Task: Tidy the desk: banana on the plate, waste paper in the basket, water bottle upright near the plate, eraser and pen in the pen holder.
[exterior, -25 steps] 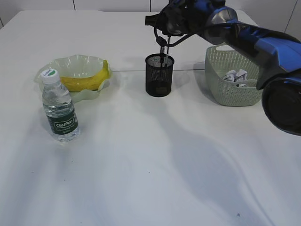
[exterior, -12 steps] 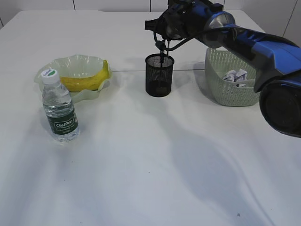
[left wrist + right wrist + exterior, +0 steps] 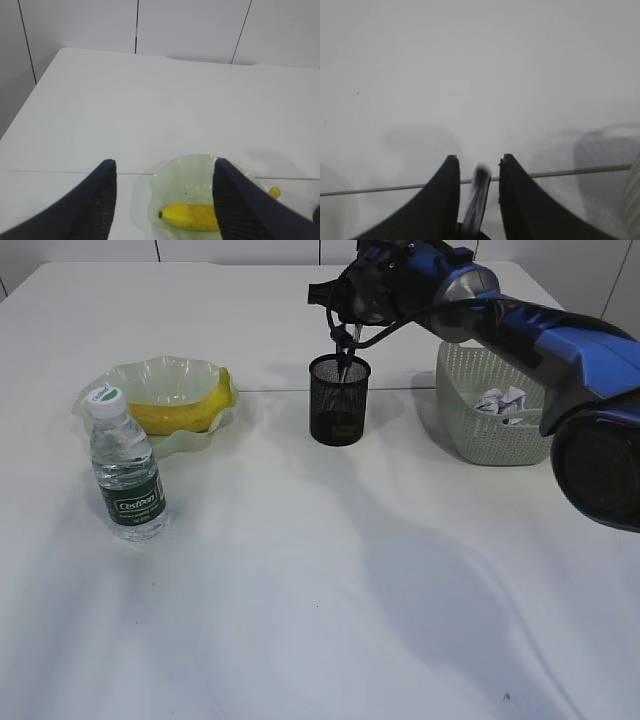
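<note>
The white table spans the whole view. A seam crosses it near the far edge. Pale wall panels rise beyond that edge.

1. One banana is lying on one plate.
2. One water bottle is standing just in front of the plate.
3. One pen holder and one basket are sitting to the plate's right.

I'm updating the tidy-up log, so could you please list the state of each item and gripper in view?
banana: lying on the plate
water bottle: upright, capped, beside the plate
waste paper: inside the basket
pen: blurred, between the right gripper's fingers, above the pen holder
right gripper: narrowly parted around the pen
left gripper: open, empty
</note>
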`<act>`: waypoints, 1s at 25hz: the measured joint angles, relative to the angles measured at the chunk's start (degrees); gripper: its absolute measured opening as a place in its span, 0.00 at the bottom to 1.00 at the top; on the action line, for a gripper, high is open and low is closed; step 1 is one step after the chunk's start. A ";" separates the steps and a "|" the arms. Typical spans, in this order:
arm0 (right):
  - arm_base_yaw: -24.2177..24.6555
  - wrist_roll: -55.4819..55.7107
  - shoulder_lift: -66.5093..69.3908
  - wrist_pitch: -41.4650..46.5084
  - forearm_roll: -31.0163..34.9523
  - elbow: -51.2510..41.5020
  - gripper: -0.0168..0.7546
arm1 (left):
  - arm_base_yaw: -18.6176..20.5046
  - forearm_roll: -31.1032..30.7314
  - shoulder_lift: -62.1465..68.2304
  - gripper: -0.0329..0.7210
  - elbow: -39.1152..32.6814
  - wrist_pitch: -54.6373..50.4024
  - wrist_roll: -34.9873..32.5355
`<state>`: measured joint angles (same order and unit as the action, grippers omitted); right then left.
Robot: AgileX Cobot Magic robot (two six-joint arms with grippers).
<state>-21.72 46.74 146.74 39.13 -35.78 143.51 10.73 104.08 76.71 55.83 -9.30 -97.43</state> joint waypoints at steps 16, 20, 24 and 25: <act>0.00 -0.13 0.04 0.49 -0.56 9.96 0.36 | 0.00 0.00 0.00 0.61 0.00 0.00 0.00; 0.00 -1.93 -0.50 3.16 -2.70 17.45 0.36 | 0.00 -0.10 -0.10 0.61 1.33 0.00 -0.81; 0.00 -6.90 -2.95 8.67 -4.79 23.89 0.36 | 0.00 -1.00 -1.50 0.61 4.82 -0.66 -1.15; 0.00 -8.60 -3.77 9.98 -5.21 24.36 0.36 | 0.00 -1.25 -2.01 0.61 5.81 -0.66 -1.15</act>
<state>-21.72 38.14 142.98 49.12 -40.99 167.87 10.73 102.83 74.70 61.65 -9.96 -98.58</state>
